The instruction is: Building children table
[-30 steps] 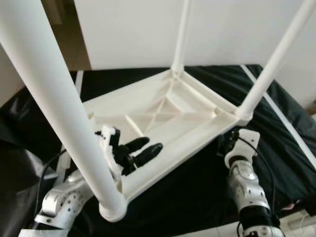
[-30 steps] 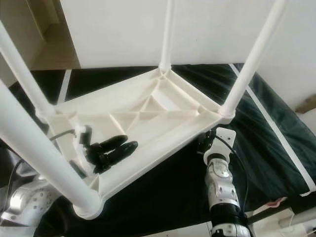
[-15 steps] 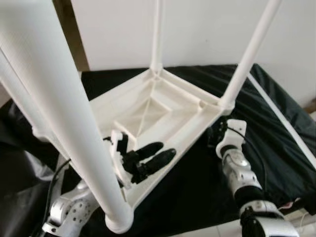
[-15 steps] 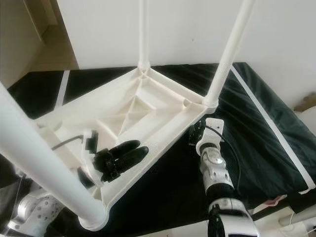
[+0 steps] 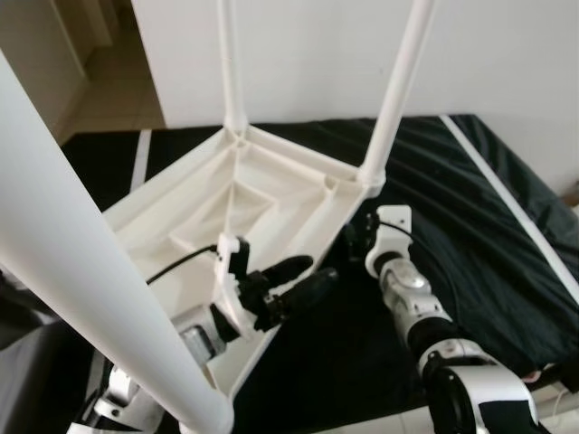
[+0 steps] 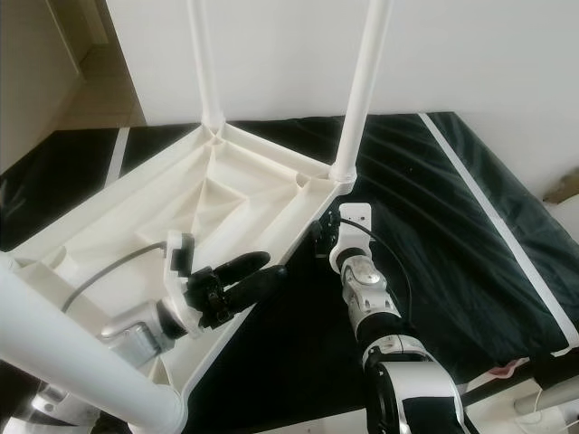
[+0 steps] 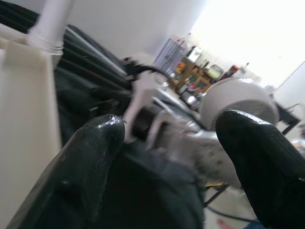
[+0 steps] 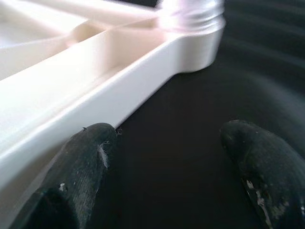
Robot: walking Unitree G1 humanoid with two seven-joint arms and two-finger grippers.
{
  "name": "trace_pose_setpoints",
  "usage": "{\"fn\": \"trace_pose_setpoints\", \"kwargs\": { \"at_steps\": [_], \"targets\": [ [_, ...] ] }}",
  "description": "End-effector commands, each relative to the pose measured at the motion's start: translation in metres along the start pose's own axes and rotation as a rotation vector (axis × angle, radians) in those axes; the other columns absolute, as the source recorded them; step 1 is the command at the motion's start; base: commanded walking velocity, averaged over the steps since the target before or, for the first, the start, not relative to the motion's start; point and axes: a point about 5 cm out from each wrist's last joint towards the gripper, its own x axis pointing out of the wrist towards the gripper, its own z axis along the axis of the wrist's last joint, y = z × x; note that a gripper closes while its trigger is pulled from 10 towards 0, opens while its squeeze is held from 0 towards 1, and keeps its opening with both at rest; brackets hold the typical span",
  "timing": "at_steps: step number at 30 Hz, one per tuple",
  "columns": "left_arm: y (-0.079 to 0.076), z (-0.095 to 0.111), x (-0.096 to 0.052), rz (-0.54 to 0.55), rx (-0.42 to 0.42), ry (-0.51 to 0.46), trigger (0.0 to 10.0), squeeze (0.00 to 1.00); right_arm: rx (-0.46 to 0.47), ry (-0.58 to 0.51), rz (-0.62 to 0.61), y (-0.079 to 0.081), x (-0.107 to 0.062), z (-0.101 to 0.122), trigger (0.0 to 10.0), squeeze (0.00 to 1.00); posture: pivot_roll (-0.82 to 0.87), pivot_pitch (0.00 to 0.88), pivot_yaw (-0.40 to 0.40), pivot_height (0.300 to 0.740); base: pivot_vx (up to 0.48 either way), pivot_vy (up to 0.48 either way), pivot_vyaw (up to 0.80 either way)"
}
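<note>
We had swung the upturned table [image 5: 262, 194] leftward on the black sheet [image 5: 470, 226], left claw [image 5: 303, 278] and right claw [image 8: 167, 157] both open, releasing it.

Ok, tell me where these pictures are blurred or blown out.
Left wrist view: window light glares, the room behind is smeared, the fingers fairly sharp. Right wrist view: fingers sharp, the table edge blurred. Eye views: near leg soft, the rest clear.

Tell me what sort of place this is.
Probably a room in a home: a black sheet covers what looks like a bed beside a white wall, an upturned white table lies on it, and a tiled hallway opens behind.
</note>
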Motion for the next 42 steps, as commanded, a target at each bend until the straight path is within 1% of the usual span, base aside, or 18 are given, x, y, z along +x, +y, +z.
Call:
{"fn": "trace_pose_setpoints", "kwargs": {
  "at_steps": [1, 2, 5, 6, 8, 11, 12, 13, 16, 19, 21, 24, 26, 27, 30, 36, 39, 42],
  "targets": [
    [0.012, 0.009, -0.01, 0.016, 0.104, -0.013, 10.0, 0.0, 0.021, -0.008, -0.095, -0.025, -0.009, -0.009, 10.0, 0.0, 0.04, 0.044, -0.032, 0.74, 0.0, 0.0, 0.0],
    [0.017, 0.013, -0.014, 0.056, 0.142, -0.018, 10.0, 0.0, 0.017, -0.017, -0.112, -0.032, -0.013, -0.011, 10.0, 0.0, 0.04, 0.046, -0.034, 0.74, 0.0, 0.0, 0.0],
    [0.017, 0.013, -0.014, 0.056, 0.142, -0.018, 10.0, 0.0, 0.017, -0.017, -0.112, -0.032, -0.013, -0.011, 10.0, 0.0, 0.04, 0.046, -0.034, 0.74, 0.0, 0.0, 0.0],
    [0.023, 0.016, -0.02, 0.107, 0.175, -0.011, 10.0, 0.0, 0.01, -0.031, -0.13, -0.041, -0.017, -0.013, 10.0, 0.0, 0.04, 0.05, -0.035, 0.74, 0.0, 0.0, 0.0],
    [0.037, 0.027, -0.05, 0.214, 0.277, 0.049, 10.0, 0.0, -0.012, -0.064, -0.158, -0.063, -0.039, -0.021, 10.0, 0.0, 0.03, 0.055, -0.033, 0.74, 0.0, 0.0, 0.0],
    [0.043, 0.031, -0.061, 0.249, 0.314, 0.077, 10.0, 0.0, -0.024, -0.076, -0.164, -0.069, -0.048, -0.023, 10.0, 0.0, 0.03, 0.056, -0.03, 0.74, 0.0, 0.0, 0.0],
    [0.051, 0.038, -0.079, 0.293, 0.36, 0.113, 10.0, 0.0, -0.036, -0.092, -0.165, -0.075, -0.06, -0.024, 10.0, 0.0, 0.03, 0.054, -0.024, 0.74, 0.0, 0.0, 0.0],
    [0.051, 0.038, -0.079, 0.293, 0.36, 0.113, 10.0, 0.0, -0.036, -0.092, -0.165, -0.075, -0.06, -0.024, 10.0, 0.0, 0.03, 0.054, -0.024, 0.74, 0.0, 0.0, 0.0],
    [0.057, 0.046, -0.098, 0.321, 0.393, 0.149, 10.0, 0.0, -0.046, -0.112, -0.165, -0.08, -0.073, -0.021, 10.0, 0.0, 0.02, 0.05, -0.013, 0.74, 0.0, 0.0, 0.0],
    [0.057, 0.047, -0.101, 0.323, 0.406, 0.154, 10.0, 0.0, -0.048, -0.115, -0.165, -0.081, -0.074, -0.02, 10.0, 0.0, 0.02, 0.05, -0.013, 0.74, 0.0, 0.0, 0.0],
    [0.06, 0.05, -0.113, 0.351, 0.441, 0.191, 10.0, 0.0, -0.047, -0.121, -0.165, -0.082, -0.079, -0.018, 10.0, 0.0, 0.02, 0.044, -0.011, 0.74, 0.0, 0.0, 0.0],
    [0.061, 0.052, -0.119, 0.359, 0.458, 0.204, 10.0, 0.0, -0.046, -0.12, -0.164, -0.082, -0.081, -0.017, 10.0, 0.0, 0.02, 0.04, -0.014, 0.74, 0.0, 0.0, 0.0],
    [0.061, 0.056, -0.134, 0.392, 0.545, 0.273, 10.0, 0.0, -0.046, -0.12, -0.145, -0.079, -0.083, -0.014, 10.0, 0.0, 0.03, 0.031, -0.021, 0.74, 0.0, 0.0, 0.0],
    [0.061, 0.056, -0.134, 0.392, 0.545, 0.273, 10.0, 0.0, -0.046, -0.12, -0.145, -0.079, -0.083, -0.014, 10.0, 0.0, 0.03, 0.031, -0.021, 0.74, 0.0, 0.0, 0.0],
    [0.058, 0.061, -0.146, 0.391, 0.656, 0.346, 10.0, 0.0, -0.049, -0.125, -0.115, -0.075, -0.08, -0.008, 10.0, 0.0, 0.05, 0.021, -0.032, 0.74, 0.0, 0.0, 0.0],
    [0.047, 0.064, -0.154, 0.325, 0.812, 0.478, 10.0, 0.0, -0.062, -0.128, -0.086, -0.073, -0.072, -0.001, 10.0, 0.0, 0.07, 0.0, -0.043, 0.74, 0.0, 0.0, 0.0],
    [0.046, 0.063, -0.153, 0.32, 0.83, 0.491, 10.0, 0.0, -0.062, -0.128, -0.084, -0.073, -0.07, 0.0, 10.0, 0.0, 0.07, 0.0, -0.045, 0.74, 0.0, 0.0, 0.0],
    [0.041, 0.055, -0.154, 0.248, 0.819, 0.567, 10.0, 0.0, -0.061, -0.129, -0.072, -0.07, -0.066, 0.002, 10.0, 0.0, 0.08, 0.0, -0.048, 0.74, 0.0, 0.0, 0.0]
  ]
}}
